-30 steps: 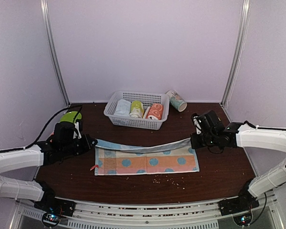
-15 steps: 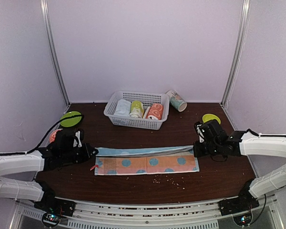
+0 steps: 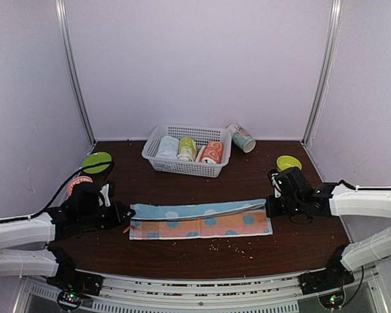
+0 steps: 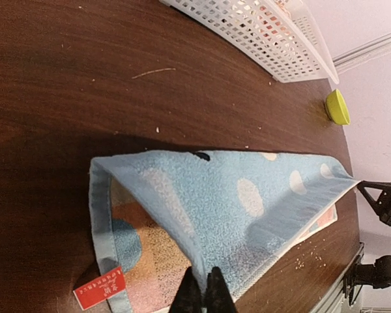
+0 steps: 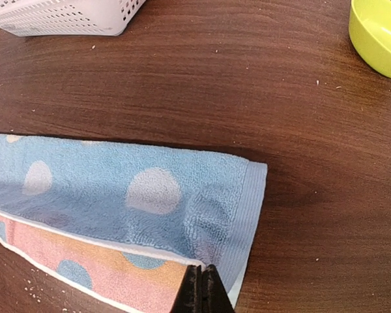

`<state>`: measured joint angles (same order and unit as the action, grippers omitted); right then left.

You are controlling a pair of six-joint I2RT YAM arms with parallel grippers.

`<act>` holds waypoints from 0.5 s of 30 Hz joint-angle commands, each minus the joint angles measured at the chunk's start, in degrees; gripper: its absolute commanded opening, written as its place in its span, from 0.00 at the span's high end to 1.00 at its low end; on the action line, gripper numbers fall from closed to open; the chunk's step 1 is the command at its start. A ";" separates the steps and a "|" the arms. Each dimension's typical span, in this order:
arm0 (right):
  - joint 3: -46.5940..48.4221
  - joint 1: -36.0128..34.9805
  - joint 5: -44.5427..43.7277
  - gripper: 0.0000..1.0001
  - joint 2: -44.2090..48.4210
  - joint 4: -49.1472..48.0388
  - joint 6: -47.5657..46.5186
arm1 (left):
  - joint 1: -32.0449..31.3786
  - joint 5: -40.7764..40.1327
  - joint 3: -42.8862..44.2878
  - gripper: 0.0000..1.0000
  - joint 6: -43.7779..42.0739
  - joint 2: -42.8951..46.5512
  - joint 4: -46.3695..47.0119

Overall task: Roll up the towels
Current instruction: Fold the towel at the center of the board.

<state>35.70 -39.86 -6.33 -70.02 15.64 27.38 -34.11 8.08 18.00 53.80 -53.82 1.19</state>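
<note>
One terry towel (image 3: 201,219), light blue with pale spots, folded into a long strip over its peach side, lies mid-frame on the wooden bench (image 3: 247,176). Left wrist: left claw (image 4: 202,290) pinches its looped edge, bottom centre. Right wrist: right claw (image 5: 201,287) clamps its hemmed corner.

The light blue towel (image 3: 195,210), white-spotted, is held with one edge raised off the table (image 3: 247,179) by both grippers, folded over so a peach band with blue dots shows. The peach-orange towel (image 3: 212,153) sits rolled in the basket (image 3: 182,168).
</note>
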 commanded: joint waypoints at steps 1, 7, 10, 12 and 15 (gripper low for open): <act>-1.60 -0.10 1.15 1.00 2.10 0.57 0.45 | -0.74 -0.18 -1.39 1.00 1.18 1.78 -1.47; -3.55 -0.13 2.11 1.00 2.39 -0.15 1.09 | -1.91 -0.98 -3.41 1.00 2.05 1.08 -1.08; -4.10 -0.13 2.57 1.00 2.12 -0.52 1.45 | -2.61 -1.15 -3.37 1.00 2.21 -0.20 -0.55; -4.73 -0.18 2.81 1.00 2.06 -0.90 1.65 | -3.07 -1.15 -3.32 1.00 2.39 -1.15 -0.05; -5.42 -0.19 2.92 1.00 2.24 -1.28 1.89 | -4.08 -1.15 -3.26 1.00 2.77 -2.68 0.99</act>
<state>31.42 -39.88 -3.31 -68.47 15.29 28.29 -37.10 7.68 14.96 55.75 -54.87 -0.43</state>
